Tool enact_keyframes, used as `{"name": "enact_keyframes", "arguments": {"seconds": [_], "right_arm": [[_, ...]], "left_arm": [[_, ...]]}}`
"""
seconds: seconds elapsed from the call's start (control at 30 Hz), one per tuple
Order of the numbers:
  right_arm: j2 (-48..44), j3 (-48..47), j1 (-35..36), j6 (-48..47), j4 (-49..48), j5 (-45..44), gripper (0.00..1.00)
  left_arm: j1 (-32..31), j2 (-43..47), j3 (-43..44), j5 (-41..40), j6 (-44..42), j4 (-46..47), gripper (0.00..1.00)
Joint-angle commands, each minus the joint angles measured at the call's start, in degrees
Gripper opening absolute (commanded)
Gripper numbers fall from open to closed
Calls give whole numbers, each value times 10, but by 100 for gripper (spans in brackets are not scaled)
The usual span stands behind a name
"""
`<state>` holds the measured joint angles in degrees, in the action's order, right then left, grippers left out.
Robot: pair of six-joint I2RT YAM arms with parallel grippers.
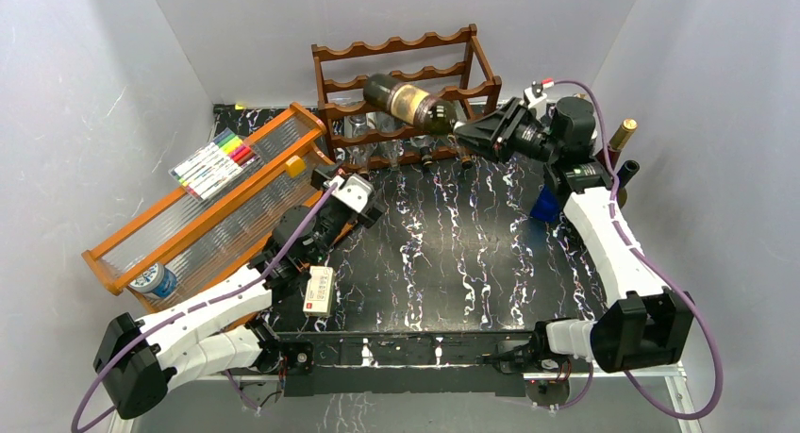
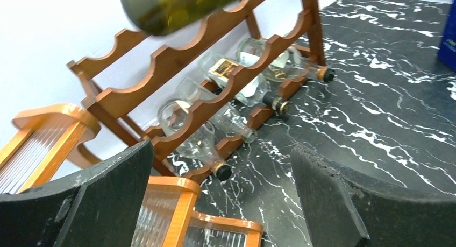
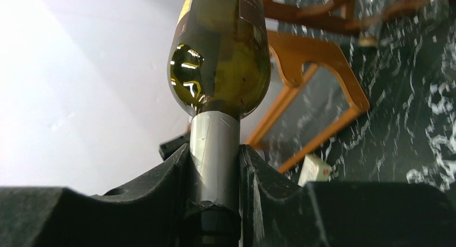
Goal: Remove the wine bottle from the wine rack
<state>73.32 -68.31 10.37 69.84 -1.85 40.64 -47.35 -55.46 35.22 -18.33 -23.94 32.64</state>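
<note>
— Where now, wine bottle (image 1: 408,103)?
— Upper centre, tilted across wine rack (image 1: 406,93), neck pinched in right gripper (image 1: 462,131) jaws.
— And left gripper (image 1: 347,190)?
— Near the centre, jaws wide, holding nothing.

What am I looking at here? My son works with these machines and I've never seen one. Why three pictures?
Two robot arms are bolted to a table. One picture comes from a camera overhead; the other two from cameras on each arm's wrist. The right gripper is shut on the neck of a green wine bottle, lifted clear above the wooden wine rack. Clear bottles lie in the rack's lower row. The left gripper is open and holds nothing. An orange tray with markers stands at the left.
</note>
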Motion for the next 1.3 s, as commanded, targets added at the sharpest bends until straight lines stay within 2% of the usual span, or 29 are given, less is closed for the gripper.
{"name": "enact_keyframes", "arguments": {"seconds": [0.0,0.33,0.53,0.73,0.93,1.27], "right_arm": [[-43,13,-2,-68,44,67,0],[-40,57,-3,-229,250,87,0],[-17,77,-3,-307,326,108,0],[13,75,-2,-393,418,131,0],[26,69,7,-434,445,141,0],[64,50,81,-455,456,135,0]], "left_arm": [[0,6,37,101,4,-23,98],[-4,-44,60,269,-24,-89,98],[-10,-96,83,366,-30,-138,98],[-16,-146,106,382,-40,-174,98],[-25,-193,122,400,-52,-205,98],[-35,-249,145,410,-44,-224,98]]}}
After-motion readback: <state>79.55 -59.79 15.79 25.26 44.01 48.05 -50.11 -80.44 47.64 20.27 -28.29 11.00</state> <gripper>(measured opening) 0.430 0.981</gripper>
